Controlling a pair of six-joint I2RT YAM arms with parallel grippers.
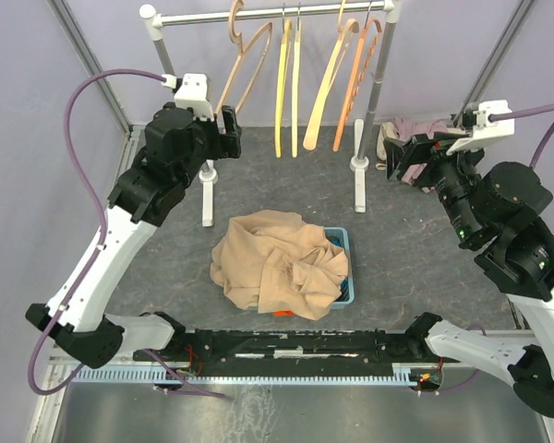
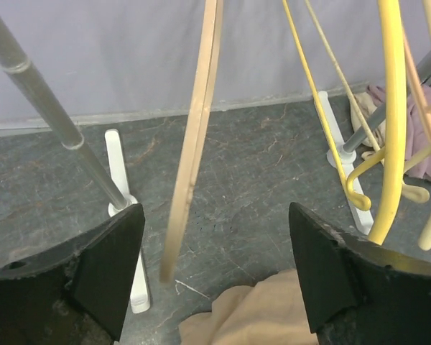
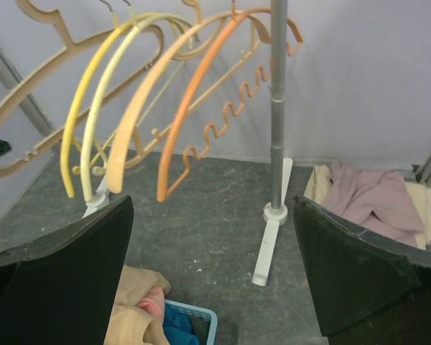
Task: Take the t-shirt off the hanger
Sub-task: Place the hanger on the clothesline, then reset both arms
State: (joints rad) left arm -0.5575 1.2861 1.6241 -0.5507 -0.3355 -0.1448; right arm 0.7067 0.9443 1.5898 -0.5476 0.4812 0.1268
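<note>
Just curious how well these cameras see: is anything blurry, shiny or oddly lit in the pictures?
Top external: soft, even light, sharp throughout, slight sheen on the metal sheet at the near edge. Left wrist: the close left fingers look soft, the wooden hanger crisp. Right wrist: the right fingers loom dark, no glare.

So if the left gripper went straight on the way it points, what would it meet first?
Most likely the tan wooden hanger, which hangs in line between the jaws of the open left gripper; how far ahead is unclear. Beyond it shows only the dark tabletop.
</note>
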